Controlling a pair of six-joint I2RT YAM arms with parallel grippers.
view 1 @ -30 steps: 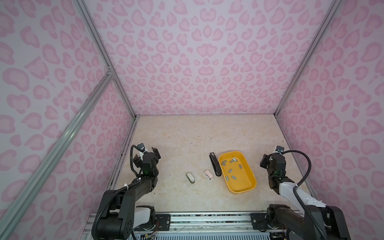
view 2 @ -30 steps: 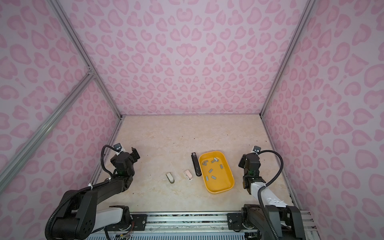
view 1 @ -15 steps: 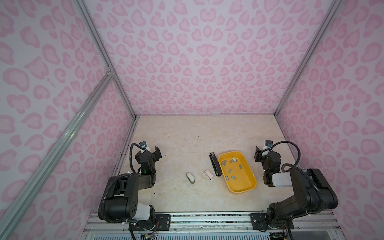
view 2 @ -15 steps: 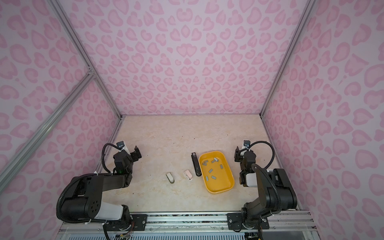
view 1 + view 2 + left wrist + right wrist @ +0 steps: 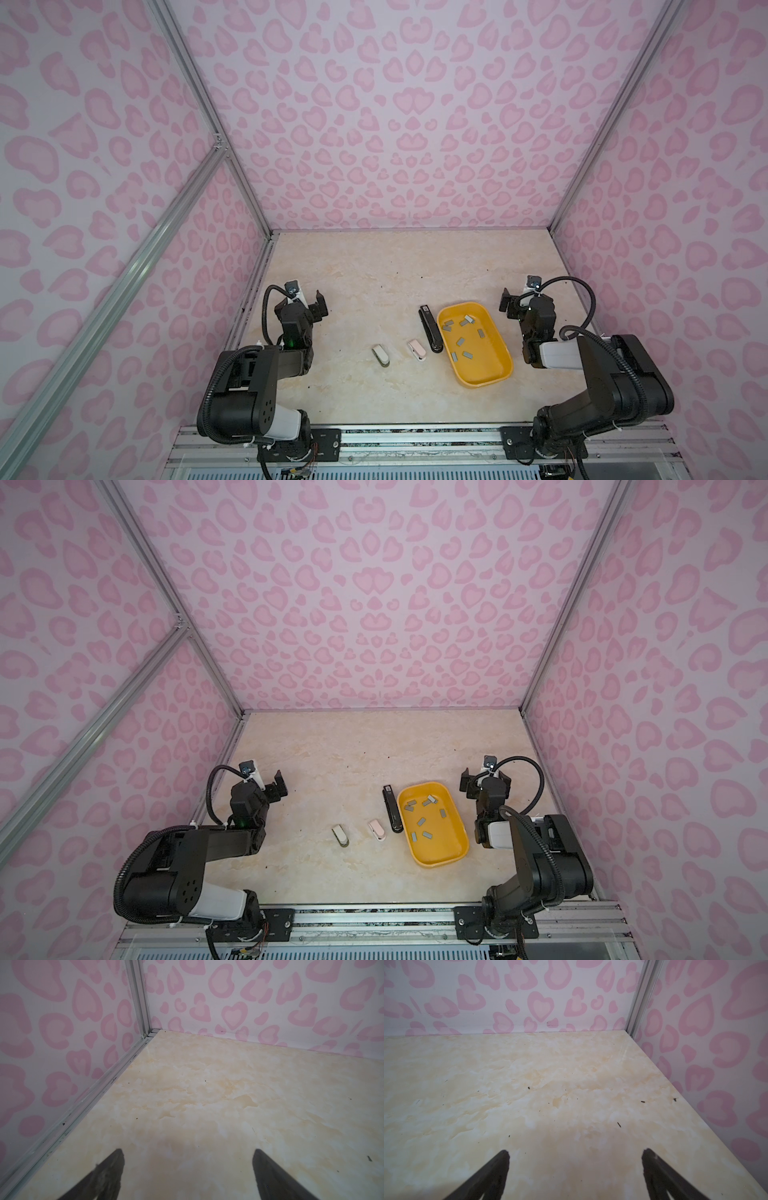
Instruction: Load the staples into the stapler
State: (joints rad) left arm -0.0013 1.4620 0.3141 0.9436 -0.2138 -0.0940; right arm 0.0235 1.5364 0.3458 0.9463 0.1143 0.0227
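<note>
About ten staple strips (image 5: 460,341) lie scattered in the yellow tray (image 5: 484,380), just left of the right gripper (image 5: 575,1153), the nearer one. The black stapler (image 5: 430,334) flanks the tray lengthwise, front to back. Both it and the left gripper (image 5: 188,1152) gape empty.

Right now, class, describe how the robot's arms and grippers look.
Black left arm and right arm, pale grey sections, a ribbed black cable looping to each wrist. Dark tapered fingers on left gripper and right gripper. A green light on the left arm.
</note>
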